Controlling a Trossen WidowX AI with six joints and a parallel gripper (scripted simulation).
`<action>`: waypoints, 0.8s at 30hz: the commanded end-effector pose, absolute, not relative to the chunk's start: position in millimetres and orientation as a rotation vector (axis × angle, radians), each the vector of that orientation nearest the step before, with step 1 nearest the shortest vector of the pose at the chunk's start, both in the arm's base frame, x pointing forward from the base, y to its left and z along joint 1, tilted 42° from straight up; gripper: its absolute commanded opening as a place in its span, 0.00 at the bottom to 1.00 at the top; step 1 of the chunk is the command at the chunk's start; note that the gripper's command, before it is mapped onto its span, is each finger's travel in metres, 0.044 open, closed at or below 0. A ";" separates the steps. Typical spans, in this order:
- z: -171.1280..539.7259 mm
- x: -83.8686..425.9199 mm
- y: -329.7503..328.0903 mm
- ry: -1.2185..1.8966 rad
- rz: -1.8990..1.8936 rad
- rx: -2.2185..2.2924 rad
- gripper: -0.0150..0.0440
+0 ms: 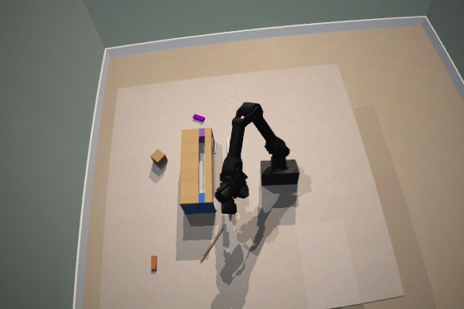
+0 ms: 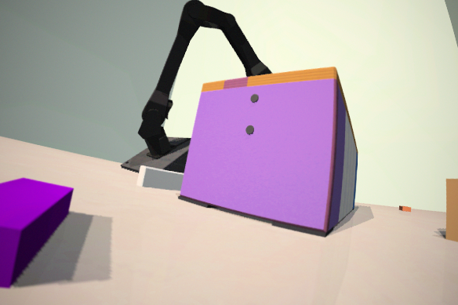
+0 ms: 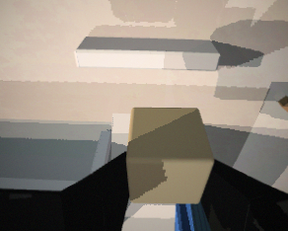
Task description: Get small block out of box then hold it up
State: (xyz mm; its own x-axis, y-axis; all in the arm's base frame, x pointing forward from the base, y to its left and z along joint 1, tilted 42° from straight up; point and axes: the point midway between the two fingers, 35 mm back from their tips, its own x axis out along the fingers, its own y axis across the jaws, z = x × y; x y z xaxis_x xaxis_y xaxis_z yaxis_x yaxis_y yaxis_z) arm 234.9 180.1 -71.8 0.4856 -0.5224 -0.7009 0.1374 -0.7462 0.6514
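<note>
Beside box (image 1: 196,171), end effector (image 3: 170,197) clamping tan block (image 3: 170,155)

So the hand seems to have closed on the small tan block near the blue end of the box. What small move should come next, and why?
Probably a slow, straight lift. In the wrist view the tan block sits between the dark fingers of the hand, which is shut on it, so it seems gripped. The hand is low beside the box in the top view, so rising vertically should avoid shoving it.

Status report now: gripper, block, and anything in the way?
Gripper shut on the tan block, low beside the box at its blue end. White bar lies on the table ahead. Lift not yet done.
</note>
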 end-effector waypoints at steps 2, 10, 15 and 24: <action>-56.6 227.6 193.5 -0.204 -1.295 2.023 0.25; -25.2 209.0 214.8 0.039 -1.294 1.897 0.25; -5.4 195.2 225.3 0.188 -1.278 1.814 0.25; 8.2 184.9 231.1 0.290 -1.259 1.754 0.25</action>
State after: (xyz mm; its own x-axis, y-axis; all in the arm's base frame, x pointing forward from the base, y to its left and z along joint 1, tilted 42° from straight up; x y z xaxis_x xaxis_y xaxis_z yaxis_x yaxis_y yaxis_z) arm 186.6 230.4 7.4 0.4522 -0.3100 -0.8363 0.6313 -0.5512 0.5456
